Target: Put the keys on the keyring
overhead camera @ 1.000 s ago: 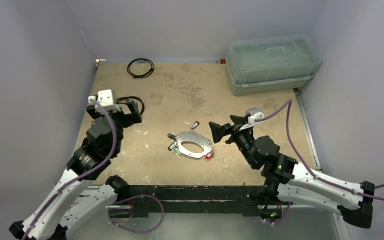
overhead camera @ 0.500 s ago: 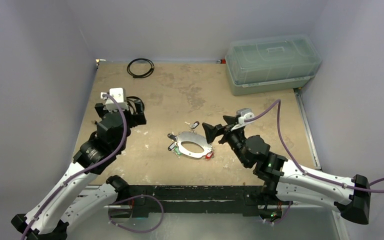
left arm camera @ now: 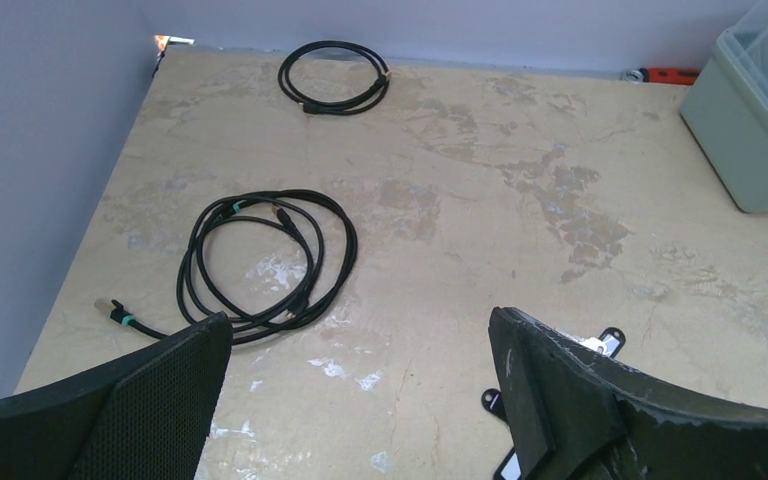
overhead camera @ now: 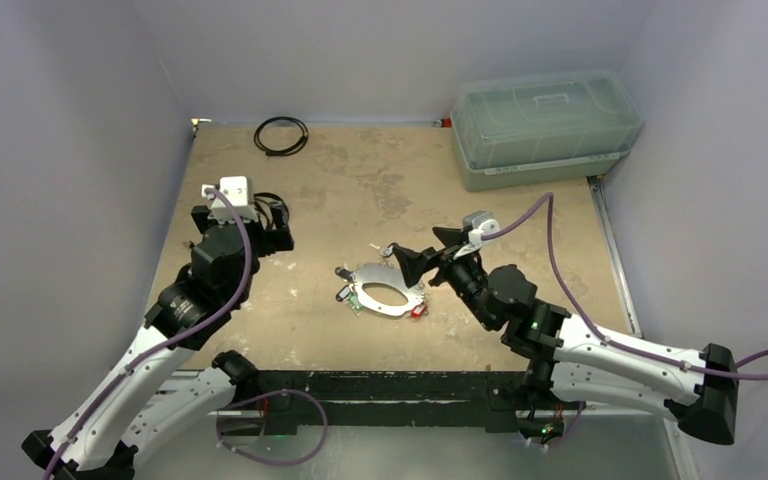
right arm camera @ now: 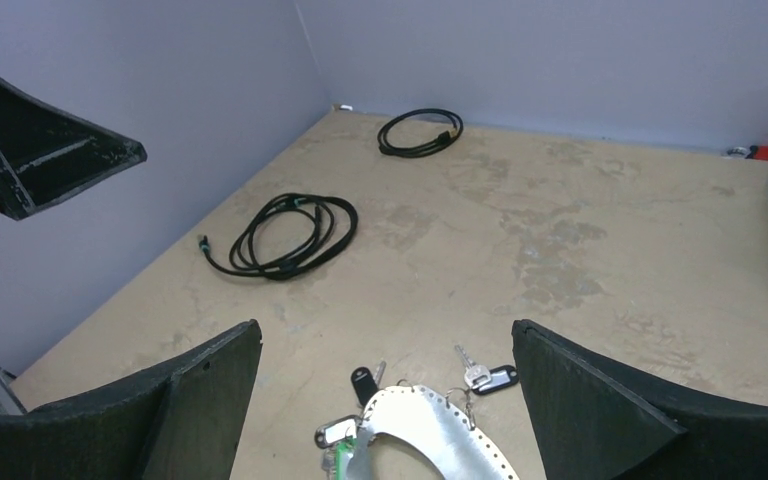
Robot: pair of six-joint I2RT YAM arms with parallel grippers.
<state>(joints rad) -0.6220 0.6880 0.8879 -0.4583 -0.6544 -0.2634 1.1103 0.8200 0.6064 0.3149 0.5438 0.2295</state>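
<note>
The keyring (overhead camera: 390, 272), a flat silver oval plate with holes along its rim, lies at mid-table. Several keys sit round it: one with a black tag (overhead camera: 388, 248) at its far edge, black tags (overhead camera: 343, 294) and a green one at its left, a red one (overhead camera: 419, 311) at its near right. My right gripper (overhead camera: 425, 250) hangs open just right of the keyring's far edge. In the right wrist view the keyring (right arm camera: 430, 424) and tagged key (right arm camera: 480, 377) lie between the wide jaws (right arm camera: 385, 325). My left gripper (overhead camera: 272, 222) is open at the left, holding nothing (left arm camera: 360, 318).
A coiled black cord bundle (left arm camera: 270, 262) lies just ahead of the left gripper. A thin black cable loop (overhead camera: 281, 135) rests near the back wall. A lidded translucent box (overhead camera: 545, 125) stands at the back right. Walls close in the left, back and right sides.
The right arm has swung left and forward, bringing its open gripper up to the keyring. The left gripper moved slightly, then held still.
</note>
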